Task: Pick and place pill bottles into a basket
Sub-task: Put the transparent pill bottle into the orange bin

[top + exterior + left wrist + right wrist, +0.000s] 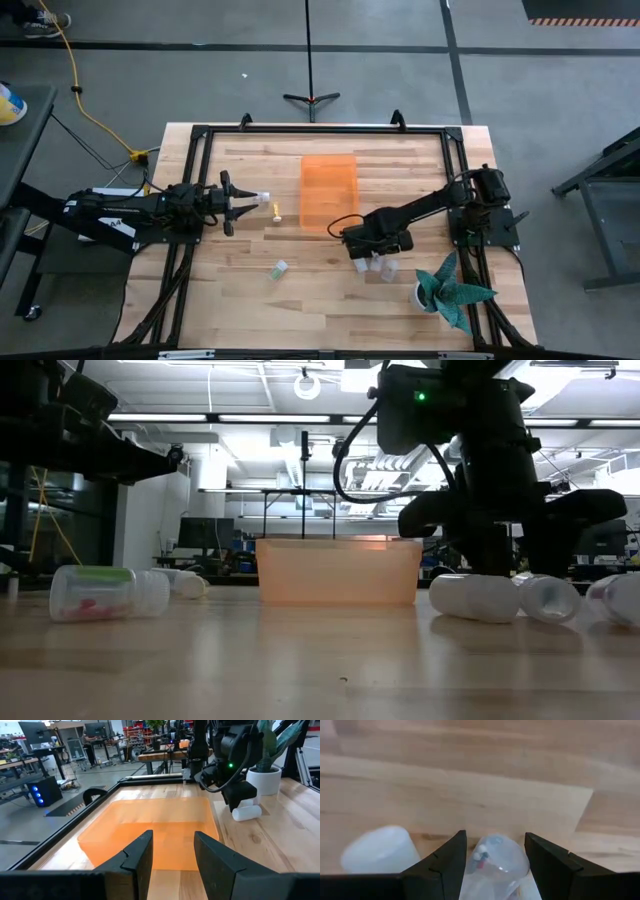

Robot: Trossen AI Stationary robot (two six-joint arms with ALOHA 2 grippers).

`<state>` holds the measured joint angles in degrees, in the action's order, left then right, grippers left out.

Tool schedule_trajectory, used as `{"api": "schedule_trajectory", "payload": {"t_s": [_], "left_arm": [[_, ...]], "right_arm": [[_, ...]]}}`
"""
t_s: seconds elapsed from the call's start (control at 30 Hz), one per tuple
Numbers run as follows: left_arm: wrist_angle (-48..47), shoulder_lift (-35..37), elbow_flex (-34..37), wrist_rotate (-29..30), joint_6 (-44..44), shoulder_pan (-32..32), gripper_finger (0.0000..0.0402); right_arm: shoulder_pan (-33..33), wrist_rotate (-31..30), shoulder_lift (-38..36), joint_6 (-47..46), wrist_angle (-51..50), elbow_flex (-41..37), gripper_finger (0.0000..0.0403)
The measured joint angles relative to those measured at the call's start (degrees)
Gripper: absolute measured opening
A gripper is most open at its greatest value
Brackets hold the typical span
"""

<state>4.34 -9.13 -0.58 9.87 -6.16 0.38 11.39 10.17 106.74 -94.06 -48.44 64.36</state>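
Observation:
The orange basket (329, 192) lies at the table's middle and also shows in the low view (338, 570) and the left wrist view (150, 827). My right gripper (365, 252) is open, low over three bottles (377, 264) near the basket's near right corner. Its fingers stand on either side of a clear bottle (496, 861) lying on the wood, with a white bottle (379, 851) beside it. My left gripper (232, 204) is open and empty, left of a white bottle (262, 199) and an amber bottle (276, 211). A pale green bottle (278, 268) lies on its side nearer the front. My right gripper comes at the clear bottle (496, 861) from above, pointing down, with one finger on each side of it. The bottle lies on the table. I cannot tell whether the fingers touch it.
A teal spiky plant in a white pot (448, 290) stands at the near right, close to the right arm. A black frame (320, 130) runs round the table's edge. Bare wood lies between the green bottle and the right-hand bottles.

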Motion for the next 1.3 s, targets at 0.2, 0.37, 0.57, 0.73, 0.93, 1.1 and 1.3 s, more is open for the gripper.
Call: {"api": "schedule_trajectory", "payload": {"t_s": [0.2, 0.37, 0.57, 0.73, 0.93, 1.1, 1.3], "left_arm": [[0.0, 0.0, 0.0, 0.2, 0.0, 0.0, 0.0177], [0.0, 0.0, 0.0, 0.3, 0.0, 0.0, 0.0177], [0.0, 0.0, 0.0, 0.3, 0.0, 0.0, 0.0177], [0.0, 0.0, 0.0, 0.3, 0.0, 0.0, 0.0177], [0.0, 0.0, 0.0, 0.3, 0.0, 0.0, 0.0177], [0.0, 0.0, 0.0, 0.3, 0.0, 0.0, 0.0177], [0.0, 0.0, 0.0, 0.3, 0.0, 0.0, 0.0177]], "right_arm": [[-1.1, 3.6, 0.0, 0.0, -1.1, 0.0, 0.0192], [-1.7, 5.9, 0.0, -0.1, -2.4, 0.0, 0.0192], [-1.7, 8.4, 0.0, -0.9, -2.7, 0.0, 0.0192], [-1.7, 9.2, 0.0, -1.0, -2.7, 0.0, 0.0192], [-1.7, 6.1, 0.0, -0.1, -2.5, 0.0, 0.0192], [-2.5, 3.4, 0.0, 0.8, -2.1, 0.3, 0.0192], [-3.3, -1.7, 0.0, 2.0, -14.3, 6.3, 0.0192]]}}
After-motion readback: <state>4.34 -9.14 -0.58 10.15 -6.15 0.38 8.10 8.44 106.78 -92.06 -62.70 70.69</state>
